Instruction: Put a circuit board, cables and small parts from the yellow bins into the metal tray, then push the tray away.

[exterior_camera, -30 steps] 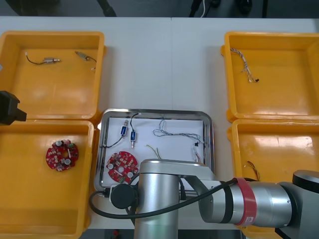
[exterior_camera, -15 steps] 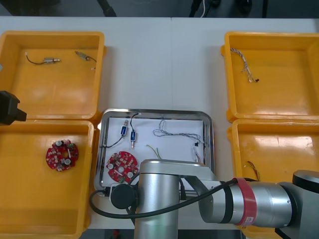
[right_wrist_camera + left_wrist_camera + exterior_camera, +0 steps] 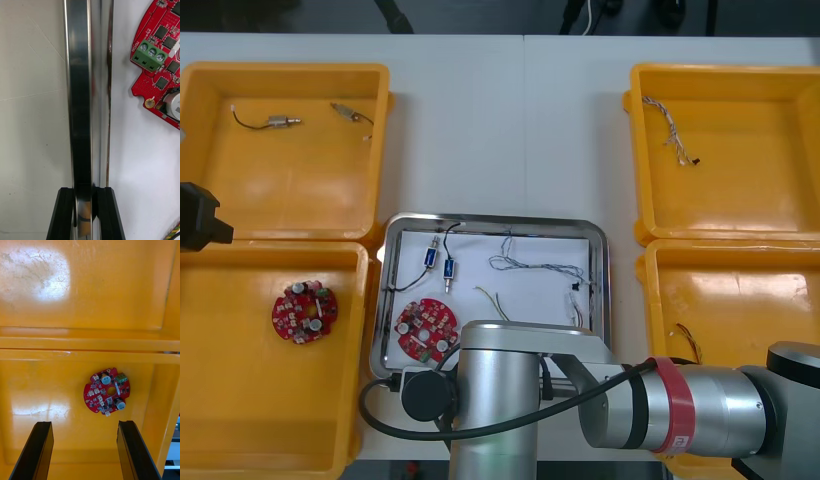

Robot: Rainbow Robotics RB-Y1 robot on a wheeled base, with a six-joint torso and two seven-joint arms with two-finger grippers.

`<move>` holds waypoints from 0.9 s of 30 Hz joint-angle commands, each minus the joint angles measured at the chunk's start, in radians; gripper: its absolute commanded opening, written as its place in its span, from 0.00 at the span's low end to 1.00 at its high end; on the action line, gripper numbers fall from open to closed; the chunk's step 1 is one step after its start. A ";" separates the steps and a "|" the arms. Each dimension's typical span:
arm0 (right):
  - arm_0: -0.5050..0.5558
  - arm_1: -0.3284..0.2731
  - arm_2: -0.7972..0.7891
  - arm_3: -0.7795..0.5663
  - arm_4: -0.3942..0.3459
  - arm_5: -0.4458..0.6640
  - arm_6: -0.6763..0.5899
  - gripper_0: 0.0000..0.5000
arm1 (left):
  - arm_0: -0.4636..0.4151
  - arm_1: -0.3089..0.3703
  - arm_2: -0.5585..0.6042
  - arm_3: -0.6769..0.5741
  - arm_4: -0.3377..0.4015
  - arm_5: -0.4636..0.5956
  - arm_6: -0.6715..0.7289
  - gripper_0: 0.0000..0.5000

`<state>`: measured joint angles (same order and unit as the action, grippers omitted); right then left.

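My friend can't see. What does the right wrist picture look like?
The right gripper has its two black fingers shut on the rim of the shiny metal tray. Beside the rim, on the tray's white inside, lies a round red circuit board with a green block; the light table is on the other side.

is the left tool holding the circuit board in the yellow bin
No, the left tool is open, its fingers standing apart and clear of the round red circuit board, which lies on the yellow bin floor.
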<state>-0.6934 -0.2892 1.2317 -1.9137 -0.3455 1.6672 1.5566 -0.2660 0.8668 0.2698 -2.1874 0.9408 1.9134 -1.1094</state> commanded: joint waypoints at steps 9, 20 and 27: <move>-0.057 -0.056 0.048 -0.062 -0.006 -0.035 -0.030 0.10 | 0.017 -0.009 0.032 -0.028 -0.010 0.006 -0.087 1.00; -0.101 -0.091 0.049 -0.062 -0.004 -0.083 -0.032 0.10 | 0.017 -0.009 0.032 -0.028 -0.010 0.006 -0.087 1.00; -0.136 -0.120 0.049 -0.062 -0.004 -0.115 -0.032 0.10 | 0.017 -0.009 0.032 -0.028 -0.010 0.006 -0.087 1.00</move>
<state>-0.7847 -0.3825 1.2646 -1.9442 -0.3467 1.5705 1.5565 -0.2660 0.8668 0.2698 -2.1876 0.9406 1.9134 -1.1095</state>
